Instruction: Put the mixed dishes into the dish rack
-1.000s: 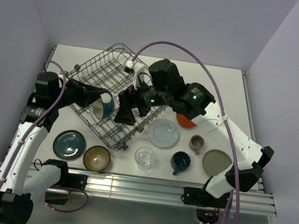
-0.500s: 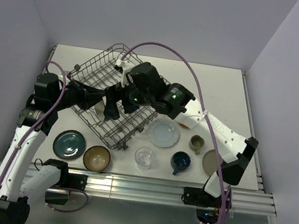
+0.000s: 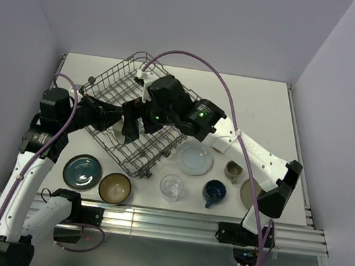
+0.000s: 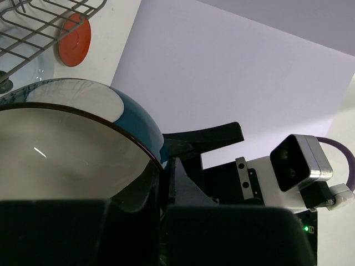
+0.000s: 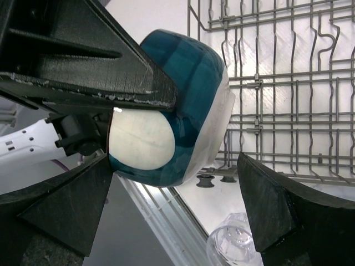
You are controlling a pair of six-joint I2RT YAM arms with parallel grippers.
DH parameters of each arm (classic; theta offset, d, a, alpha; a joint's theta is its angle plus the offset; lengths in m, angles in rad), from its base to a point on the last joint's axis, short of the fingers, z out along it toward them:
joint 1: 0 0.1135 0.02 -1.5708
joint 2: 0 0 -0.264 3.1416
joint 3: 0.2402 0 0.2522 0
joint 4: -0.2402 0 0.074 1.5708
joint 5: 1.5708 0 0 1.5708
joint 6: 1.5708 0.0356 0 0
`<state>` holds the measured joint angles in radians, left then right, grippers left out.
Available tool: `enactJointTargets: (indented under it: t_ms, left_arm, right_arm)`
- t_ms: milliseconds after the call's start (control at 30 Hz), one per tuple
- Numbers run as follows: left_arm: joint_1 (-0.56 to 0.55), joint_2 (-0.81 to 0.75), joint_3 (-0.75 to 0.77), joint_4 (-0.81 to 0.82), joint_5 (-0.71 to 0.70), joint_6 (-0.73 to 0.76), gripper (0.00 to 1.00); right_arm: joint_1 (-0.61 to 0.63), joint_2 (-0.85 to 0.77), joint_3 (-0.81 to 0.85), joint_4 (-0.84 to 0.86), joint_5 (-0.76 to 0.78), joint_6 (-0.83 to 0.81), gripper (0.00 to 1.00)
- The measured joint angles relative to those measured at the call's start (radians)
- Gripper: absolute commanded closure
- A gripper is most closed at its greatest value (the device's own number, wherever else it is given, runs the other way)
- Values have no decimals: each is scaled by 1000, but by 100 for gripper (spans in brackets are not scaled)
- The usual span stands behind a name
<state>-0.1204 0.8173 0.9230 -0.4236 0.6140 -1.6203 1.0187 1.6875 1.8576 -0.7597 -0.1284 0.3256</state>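
Observation:
My left gripper [image 3: 113, 121] is shut on the rim of a teal and white bowl [image 3: 118, 133] with a cream inside, held on its side over the near part of the grey wire dish rack [image 3: 114, 87]. In the left wrist view its fingers [image 4: 138, 188] pinch the bowl's rim [image 4: 83, 149]. My right gripper [image 3: 132, 125] is open and right beside the bowl. In the right wrist view the bowl [image 5: 183, 111] sits between and just beyond its spread fingers [image 5: 61, 205], with the rack [image 5: 277, 83] behind.
On the table near the rack lie a teal plate [image 3: 82, 171], a gold-brown bowl [image 3: 115, 188], a clear glass [image 3: 170, 187], a pale plate [image 3: 194, 158], a blue cup [image 3: 213, 192], a beige cup [image 3: 233, 171] and a red-orange plate [image 4: 75, 40].
My right arm has shifted slightly left over the rack until its open fingers reach the bowl. My left gripper has kept hold of the bowl and barely moved.

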Motion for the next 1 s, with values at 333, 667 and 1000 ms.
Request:
enactJointTargets:
  t_ms: [333,667,1000]
  left_arm:
    - [-6,-3,14,0,0,0,100]
    - [-6,-11,14,19,0,-6,100]
    - [-6,-11,11,22,-9,-8,100]
  right_arm:
    - [0,0,-2,41,-31,35,4]
    - [0,-1,-33,67,-65,60,28]
    - [0,-1,-40,79,-65,63,99]
